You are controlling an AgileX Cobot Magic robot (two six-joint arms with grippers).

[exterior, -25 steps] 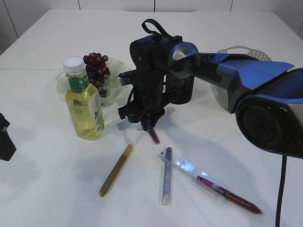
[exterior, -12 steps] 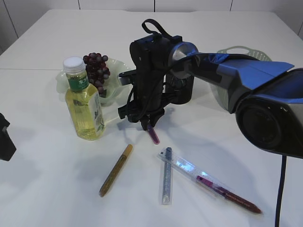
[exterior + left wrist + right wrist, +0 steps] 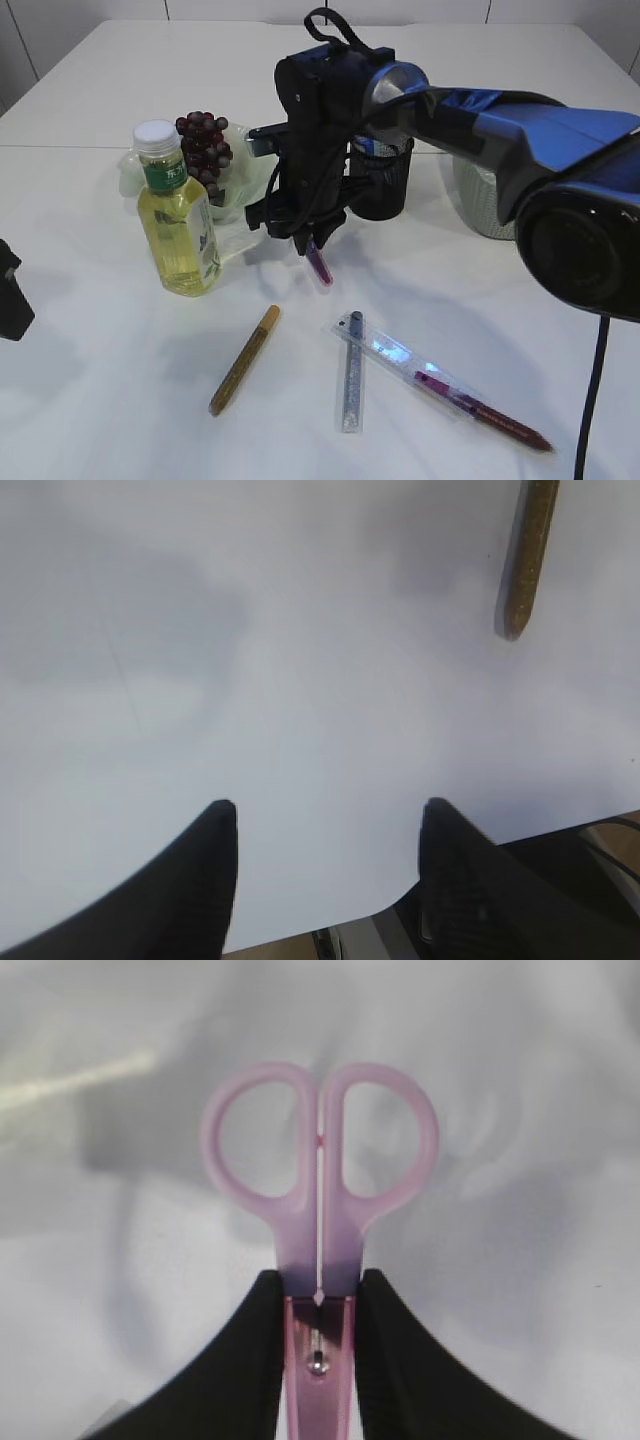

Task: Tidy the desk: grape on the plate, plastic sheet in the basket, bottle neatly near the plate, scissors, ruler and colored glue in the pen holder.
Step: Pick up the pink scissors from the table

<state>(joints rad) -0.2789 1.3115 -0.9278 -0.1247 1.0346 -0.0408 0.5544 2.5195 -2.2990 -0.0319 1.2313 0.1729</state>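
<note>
Two arms share a white tabletop (image 3: 90, 400), and only the right one is busy. Its tool (image 3: 312, 245) is closed on a pair of pink scissors (image 3: 320, 265), pinching them near the pivot so the covered blades hang downward; the right wrist view shows the black fingers (image 3: 255, 1360) tight against both sides of the scissors (image 3: 320, 1210). Compared with a second ago, the tool has risen and the scissors, which then reached down to the tabletop, now hang clear of it, just in front of the black pen holder (image 3: 385, 185). I judge the lift is done and the carry over the holder's rim comes next, with a drop blades-first.

Behind the arm on the right sits the pale basket (image 3: 480, 205), partly hidden. At left, the bottle (image 3: 178, 215) of yellow drink stands upright just in front of the plate (image 3: 235, 195), and the grapes (image 3: 205, 145) already rest on that plate, so those two jobs look finished.

Still lying on the tabletop are the clear ruler (image 3: 400, 365) with a dark red pen-like thing at its near end, a grey glitter glue stick (image 3: 352, 375) crossing its far end, and a gold glue stick (image 3: 245, 360) apart to the left.

The left tool (image 3: 325, 870) hangs open and empty over bare tabletop, with the gold glue stick's tip (image 3: 525, 565) ahead of it.
</note>
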